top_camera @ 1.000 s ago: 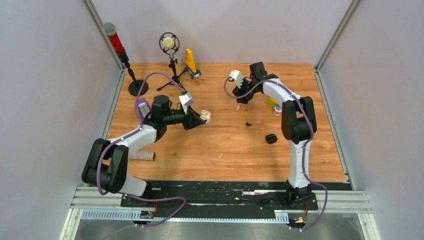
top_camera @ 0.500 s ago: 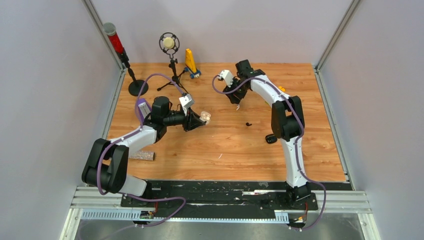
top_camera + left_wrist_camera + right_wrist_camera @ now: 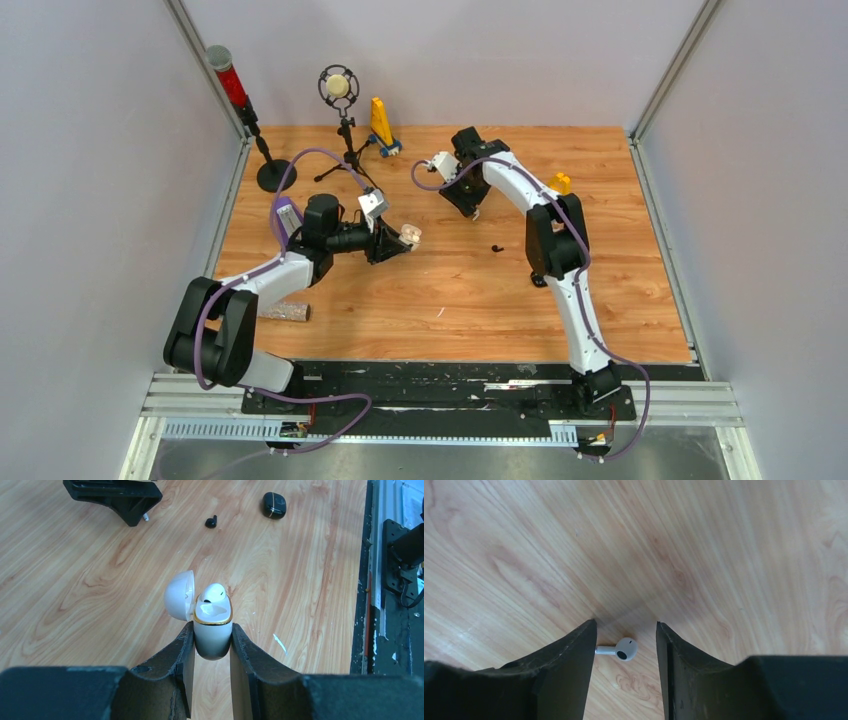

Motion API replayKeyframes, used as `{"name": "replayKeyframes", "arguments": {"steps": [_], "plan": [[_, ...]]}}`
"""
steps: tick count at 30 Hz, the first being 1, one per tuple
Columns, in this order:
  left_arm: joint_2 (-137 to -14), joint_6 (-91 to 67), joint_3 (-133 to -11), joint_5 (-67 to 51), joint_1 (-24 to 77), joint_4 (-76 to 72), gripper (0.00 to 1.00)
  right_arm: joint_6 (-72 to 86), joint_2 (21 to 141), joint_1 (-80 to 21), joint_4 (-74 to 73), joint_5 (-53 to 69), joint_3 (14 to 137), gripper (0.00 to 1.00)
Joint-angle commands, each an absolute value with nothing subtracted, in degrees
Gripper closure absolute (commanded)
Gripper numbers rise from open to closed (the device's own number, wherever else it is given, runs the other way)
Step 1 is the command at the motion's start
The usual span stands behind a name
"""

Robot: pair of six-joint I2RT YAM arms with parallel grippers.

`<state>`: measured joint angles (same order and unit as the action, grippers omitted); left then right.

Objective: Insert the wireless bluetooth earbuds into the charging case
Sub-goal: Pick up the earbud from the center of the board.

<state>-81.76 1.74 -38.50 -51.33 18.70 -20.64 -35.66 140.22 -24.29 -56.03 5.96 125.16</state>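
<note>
On the left, the left hand is pressed together on a white pebble-shaped charging case, pinching its body and holding it up off the wooden desk. The lid is swung open. One white stemmed earbud stands in one socket, though it looks to sit a little high. The socket beside it is bare.

Toward the middle and farther back, the right hand is down at the desk with its fingers spread. A second white stemmed earbud lies flat between them, its stem touching or nearly touching one finger. It isn't gripped.

Just right of that, nearer me, a small black earbud lies loose. Farther right, a black pebble-shaped case sits with its lid apparently down.

I'd call the job early: one bud is in. The second white bud needs picking up and carrying to the open case, and the black set looks untouched. I can't spot another black bud.
</note>
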Motion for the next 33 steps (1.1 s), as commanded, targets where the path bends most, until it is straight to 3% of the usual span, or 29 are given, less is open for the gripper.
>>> {"name": "replayKeyframes", "arguments": {"steps": [1, 25, 33], "plan": [[-79.7, 2.9, -38.4, -51.9, 18.6, -23.2, 0.79, -33.4, 140.9, -24.3, -58.7, 1.8, 128.3, 0.52], [-79.9, 2.5, -38.2, -52.1, 18.6, -24.1, 0.79, -34.0, 140.8, -24.9, -62.2, 1.9, 128.7, 0.6], [-79.6, 2.4, -38.1, -52.1, 18.6, -24.1, 0.79, -35.5, 141.2, -25.0, -62.9, 1.6, 129.7, 0.68]]}}
